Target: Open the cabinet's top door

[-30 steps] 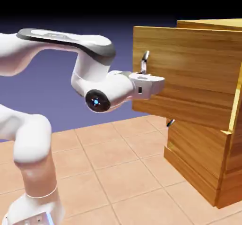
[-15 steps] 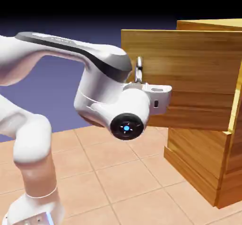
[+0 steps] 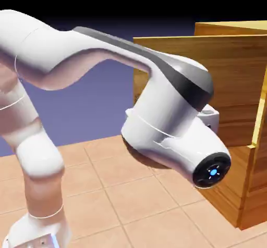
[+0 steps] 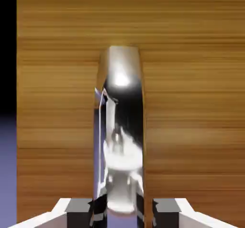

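Just one cabinet [image 3: 245, 153], one top door [image 3: 229, 64], one handle [image 4: 122, 126] between jaws.

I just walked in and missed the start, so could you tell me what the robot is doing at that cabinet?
The white robot arm is opening the top door of the wooden cabinet. Its gripper is shut on the door's grey metal handle, which fills the middle of the hand view. In the exterior view the door already stands swung out from the cabinet body, while the lower panel looks closed. The arm's bulk hides the handle from that side.
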`<action>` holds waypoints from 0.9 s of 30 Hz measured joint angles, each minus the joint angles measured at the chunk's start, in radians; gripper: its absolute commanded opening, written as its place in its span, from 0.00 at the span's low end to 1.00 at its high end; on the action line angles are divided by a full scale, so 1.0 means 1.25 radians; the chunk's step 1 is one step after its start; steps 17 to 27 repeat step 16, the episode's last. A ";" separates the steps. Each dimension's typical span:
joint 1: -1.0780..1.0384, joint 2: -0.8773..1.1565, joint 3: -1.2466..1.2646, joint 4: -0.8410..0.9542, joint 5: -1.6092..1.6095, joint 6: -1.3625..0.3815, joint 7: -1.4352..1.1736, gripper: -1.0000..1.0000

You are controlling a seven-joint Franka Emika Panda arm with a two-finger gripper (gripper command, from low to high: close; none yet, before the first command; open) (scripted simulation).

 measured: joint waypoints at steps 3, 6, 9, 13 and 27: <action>0.079 0.025 -0.087 0.029 -0.001 -0.033 -0.013 0.00; 0.167 0.017 -0.172 0.049 -0.012 -0.039 -0.009 0.00; 0.253 -0.015 -0.242 0.068 -0.033 -0.031 0.005 0.00; 0.369 -0.086 -0.324 0.110 -0.074 -0.017 0.040 0.00; 0.447 -0.145 -0.373 0.153 -0.109 -0.014 0.069 1.00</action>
